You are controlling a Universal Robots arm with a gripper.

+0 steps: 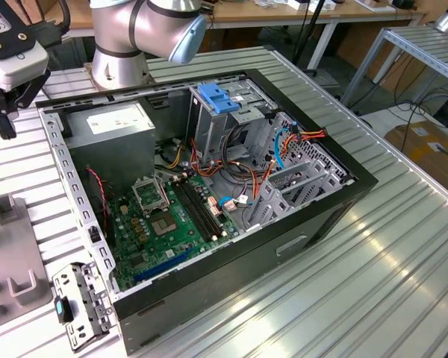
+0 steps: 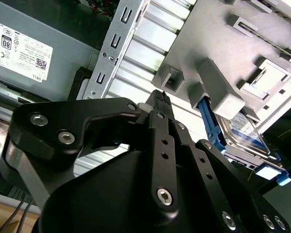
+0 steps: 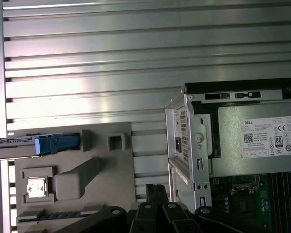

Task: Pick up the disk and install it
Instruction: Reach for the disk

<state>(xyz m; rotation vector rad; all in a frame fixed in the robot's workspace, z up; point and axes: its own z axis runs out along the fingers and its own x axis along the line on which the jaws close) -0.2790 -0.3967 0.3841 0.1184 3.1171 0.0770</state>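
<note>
The disk (image 2: pixel 243 132) stands on edge in a slot of the grey holder (image 2: pixel 218 43), its white label and blue side rails showing. In the first wrist view the disk (image 3: pixel 19 142) appears edge-on, with its blue rail (image 3: pixel 58 143) at the holder's (image 3: pixel 106 165) rim. My gripper (image 2: pixel 160 95) is shut with nothing between its fingers. It hovers over the slatted table between the holder and the computer case, apart from the disk. In the exterior view my gripper (image 1: pixel 6 125) hangs at the far left, beyond the case's corner.
The open computer case (image 1: pixel 336 209) fills the table's middle, with the motherboard (image 1: pixel 172 224), the grey power supply box (image 3: pixel 262 141) and a drive cage topped by a blue clip (image 1: pixel 220 98). A small chip (image 3: pixel 36 187) sits in the holder. A loose metal bracket (image 1: pixel 82 302) lies near the case.
</note>
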